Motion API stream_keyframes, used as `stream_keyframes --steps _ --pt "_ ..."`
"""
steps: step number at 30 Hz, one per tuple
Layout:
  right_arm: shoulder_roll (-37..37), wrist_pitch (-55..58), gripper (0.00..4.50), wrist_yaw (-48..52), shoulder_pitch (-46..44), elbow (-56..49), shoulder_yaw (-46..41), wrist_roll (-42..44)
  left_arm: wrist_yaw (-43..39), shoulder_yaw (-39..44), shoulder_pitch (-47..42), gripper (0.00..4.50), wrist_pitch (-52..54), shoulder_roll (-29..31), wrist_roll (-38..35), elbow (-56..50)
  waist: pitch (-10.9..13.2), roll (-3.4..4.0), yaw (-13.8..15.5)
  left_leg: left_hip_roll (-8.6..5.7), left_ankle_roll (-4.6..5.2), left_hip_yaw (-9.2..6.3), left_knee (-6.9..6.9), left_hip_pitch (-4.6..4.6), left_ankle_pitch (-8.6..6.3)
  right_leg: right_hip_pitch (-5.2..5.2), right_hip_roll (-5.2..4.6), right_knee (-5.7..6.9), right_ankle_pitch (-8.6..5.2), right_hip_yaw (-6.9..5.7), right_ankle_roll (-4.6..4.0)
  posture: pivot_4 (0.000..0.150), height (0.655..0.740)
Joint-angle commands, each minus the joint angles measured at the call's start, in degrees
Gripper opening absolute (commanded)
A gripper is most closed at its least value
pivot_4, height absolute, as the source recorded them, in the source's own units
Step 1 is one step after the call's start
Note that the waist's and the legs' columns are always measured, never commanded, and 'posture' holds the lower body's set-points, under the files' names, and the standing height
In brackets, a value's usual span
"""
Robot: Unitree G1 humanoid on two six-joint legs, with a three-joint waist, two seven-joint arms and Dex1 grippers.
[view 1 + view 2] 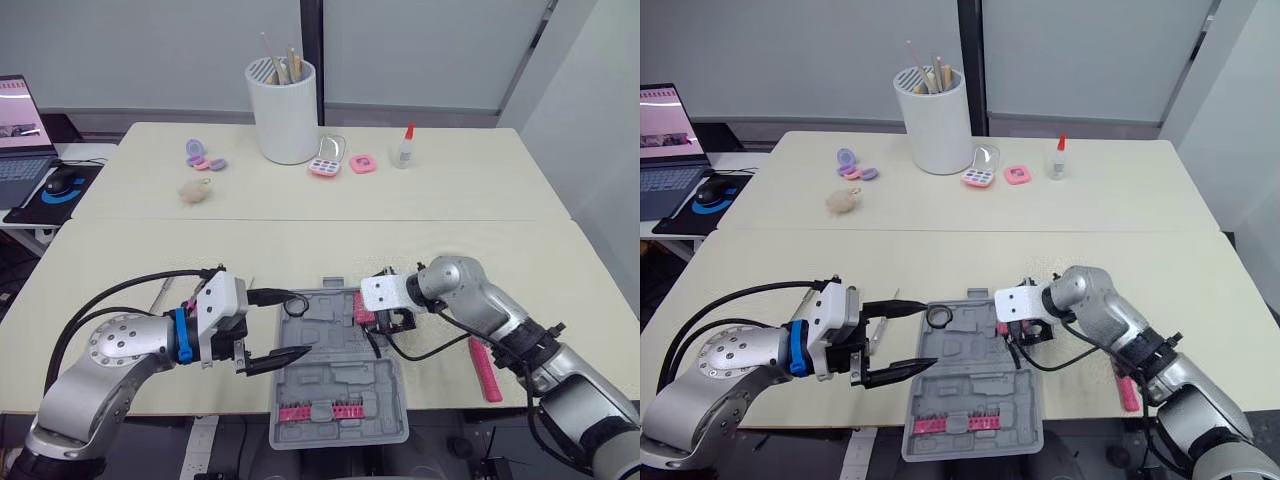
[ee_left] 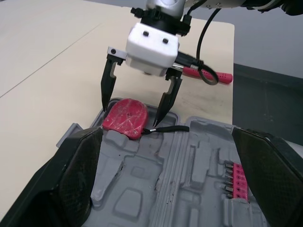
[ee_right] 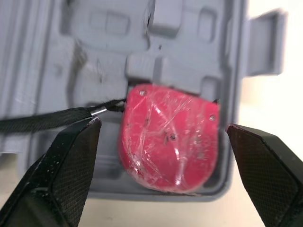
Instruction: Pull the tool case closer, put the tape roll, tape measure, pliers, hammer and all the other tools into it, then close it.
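Hovering over the far right corner of an open grey tool case, the right gripper held its two black fingers spread, one tip on each side of a red tape measure. Whether the tips touched it could not be told. The tape measure, a rounded glossy plastic shell with small metal screws, lay in a moulded recess of the case, and its black strap trailed across the grey tray.

The case itself, matte plastic with shaped pockets, sat at the near edge of a pale table, between the two arms. A strip of pink bits lined its near end, and a small black ring lay at its far left corner.

At the case's left side the left gripper hung with its tapered fingers wide apart, gripping nothing.

A red-handled tool with a dimpled grip lay on the table just right of the case.

Further back stood a white cylindrical holder full of sticks and a small glue bottle with a red cap. Its label was too small to read.
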Motion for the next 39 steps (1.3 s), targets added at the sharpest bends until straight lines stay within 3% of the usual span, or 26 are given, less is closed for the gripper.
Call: stream_keyframes --steps 1,8,11,15,18,32,39 --pt "-2.6 2.9 4.47 3.1 1.1 -8.0 -4.6 4.6 0.0 0.4 -1.0 4.5 -0.3 0.5 -0.3 -1.5 0.0 0.0 0.0 0.0 0.0 0.0 0.0 0.0 0.0 0.0 -0.02 0.0 0.0 0.0 0.0 0.15 0.74" --pt "-2.5 1.2 4.47 -0.1 6.3 -11.9 -12.2 13.1 -1.2 -0.2 -1.8 4.5 -1.1 0.5 0.0 -0.9 0.0 -0.01 -0.1 0.0 0.0 0.0 -0.01 0.01 0.0 0.0 -0.02 0.0 0.0 0.0 0.0 0.15 0.74" --pt "-1.1 -3.1 3.83 -4.0 10.7 -11.0 -15.6 15.8 -1.6 0.0 -1.8 4.5 -1.3 0.6 -0.1 -0.8 0.0 -0.01 -0.1 0.0 0.0 -0.01 -0.02 0.01 0.0 0.01 -0.02 -0.01 0.0 -0.01 0.0 0.15 0.74" --pt "1.9 -8.4 2.54 -9.1 15.4 -7.0 -16.6 16.6 -2.0 -0.3 -2.5 4.5 -1.7 0.3 0.5 0.2 0.0 -0.01 -0.1 -0.01 0.0 0.04 -0.01 0.01 0.0 0.0 -0.02 -0.01 0.0 0.04 0.01 0.15 0.74" --pt "3.0 -11.1 1.93 -11.1 17.6 -5.1 -15.8 16.4 -2.0 -0.5 -3.2 4.5 -1.7 0.2 0.6 0.5 0.0 -0.01 -0.1 0.0 0.0 0.01 -0.02 0.02 0.0 0.0 -0.01 0.0 0.0 0.01 0.01 0.15 0.74" --pt "8.2 -21.3 1.93 -17.8 17.1 12.6 -14.2 13.1 -3.1 -1.0 -4.1 4.5 -2.6 0.5 2.6 1.9 0.0 -0.01 -0.1 -0.01 0.0 0.04 -0.02 0.03 0.0 0.01 0.07 0.0 0.0 0.04 0.01 0.15 0.74" --pt "11.0 -16.1 1.93 -17.6 16.8 21.0 -16.3 16.7 -3.3 -1.6 -3.5 4.5 -3.4 0.6 4.5 2.2 0.0 -0.02 -0.1 0.01 0.0 0.0 -0.01 0.1 0.0 0.08 0.06 0.01 0.0 0.0 0.0 0.15 0.74"
